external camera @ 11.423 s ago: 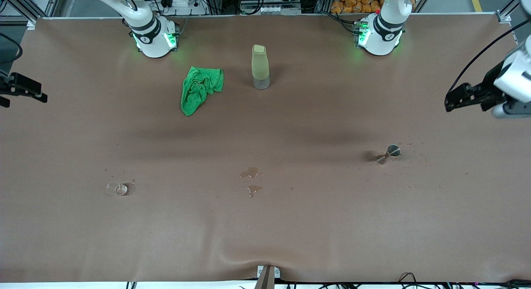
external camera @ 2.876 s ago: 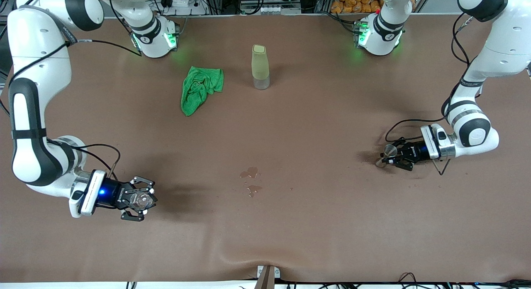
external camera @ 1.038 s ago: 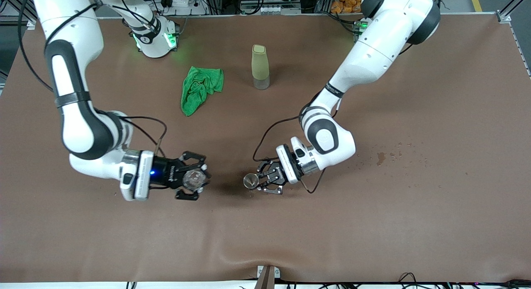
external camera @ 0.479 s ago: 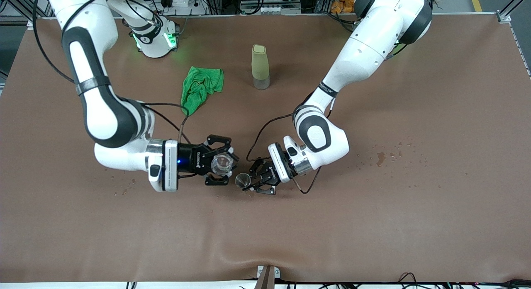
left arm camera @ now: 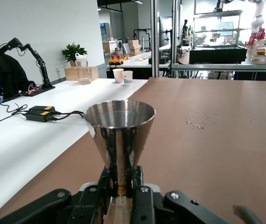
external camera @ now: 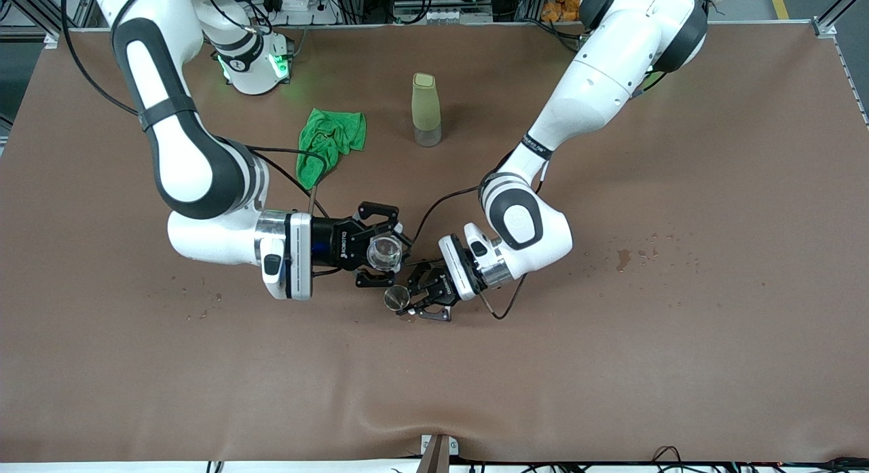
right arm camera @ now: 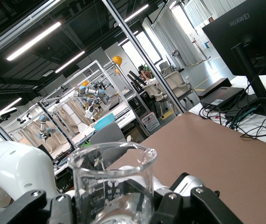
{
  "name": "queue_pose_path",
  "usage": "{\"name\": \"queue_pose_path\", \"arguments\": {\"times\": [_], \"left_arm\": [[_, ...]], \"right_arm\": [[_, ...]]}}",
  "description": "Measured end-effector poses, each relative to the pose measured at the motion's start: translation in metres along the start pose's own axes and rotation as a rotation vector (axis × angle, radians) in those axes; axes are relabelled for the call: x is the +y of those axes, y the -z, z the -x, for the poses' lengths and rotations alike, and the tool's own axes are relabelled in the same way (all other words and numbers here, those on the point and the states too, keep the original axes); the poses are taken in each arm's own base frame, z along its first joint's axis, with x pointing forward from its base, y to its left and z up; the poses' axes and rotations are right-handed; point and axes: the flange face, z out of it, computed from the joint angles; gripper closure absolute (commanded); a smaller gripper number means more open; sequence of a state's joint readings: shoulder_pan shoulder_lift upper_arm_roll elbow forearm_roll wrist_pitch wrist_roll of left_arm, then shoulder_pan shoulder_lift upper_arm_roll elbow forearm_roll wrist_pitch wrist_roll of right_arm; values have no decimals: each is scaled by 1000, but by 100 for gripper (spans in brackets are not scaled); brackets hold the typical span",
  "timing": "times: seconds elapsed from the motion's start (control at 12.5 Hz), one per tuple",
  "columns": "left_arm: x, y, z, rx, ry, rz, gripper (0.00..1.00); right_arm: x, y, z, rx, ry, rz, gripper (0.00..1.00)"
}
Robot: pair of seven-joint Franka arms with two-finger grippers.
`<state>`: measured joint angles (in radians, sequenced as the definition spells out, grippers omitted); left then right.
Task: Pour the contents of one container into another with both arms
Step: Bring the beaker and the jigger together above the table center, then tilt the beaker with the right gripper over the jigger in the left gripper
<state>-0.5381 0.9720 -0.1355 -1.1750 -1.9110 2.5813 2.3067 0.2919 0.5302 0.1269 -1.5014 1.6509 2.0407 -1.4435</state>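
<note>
Brown matting covers the table (external camera: pixel 679 364), and over its middle the two white arms meet. Largest of the loose things is a tall pale olive-green bottle (external camera: pixel 426 110) standing upright near the bases, with a crumpled green cloth (external camera: pixel 327 144) beside it toward the right arm's end. The right gripper (external camera: pixel 381 249) is closed around a small clear glass cup (external camera: pixel 384 252), short and round with printed measuring marks on its wall (right arm camera: pixel 105 189) and a pouring lip at the rim, held tilted in the air over the table's centre. Just beside it, the left gripper (external camera: pixel 415 302) is clamped on the narrow waist of a silver-grey metal jigger (external camera: pixel 396 298), whose polished upper cone (left arm camera: pixel 119 133) opens upward and mirrors the fingers (left arm camera: pixel 139 198) below. Cup and jigger sit close together without touching. Small wet spots (external camera: pixel 623 257) mark the matting toward the left arm's end.
</note>
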Motion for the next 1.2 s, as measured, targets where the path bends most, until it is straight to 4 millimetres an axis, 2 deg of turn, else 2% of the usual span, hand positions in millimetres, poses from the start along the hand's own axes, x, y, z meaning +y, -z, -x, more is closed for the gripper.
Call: {"name": "queue_pose_path", "arguments": {"times": [0.4,0.64,0.96,1.2], "left_arm": [[-4,1,-4,17,16,-15,100],[-9,4,-3,25,30,-25,100],[-22,13,-5,43,33,-32,100],[-20,13,-7,43,33,-29,100]], "right_arm": [[-14,-21,2,50,-55,-49,100],[-14,-23,5,55,-96,-57,100],[-16,-24,6,50,-233,-64,100],[-16,-24,6,48,-329,-67,100]]}}
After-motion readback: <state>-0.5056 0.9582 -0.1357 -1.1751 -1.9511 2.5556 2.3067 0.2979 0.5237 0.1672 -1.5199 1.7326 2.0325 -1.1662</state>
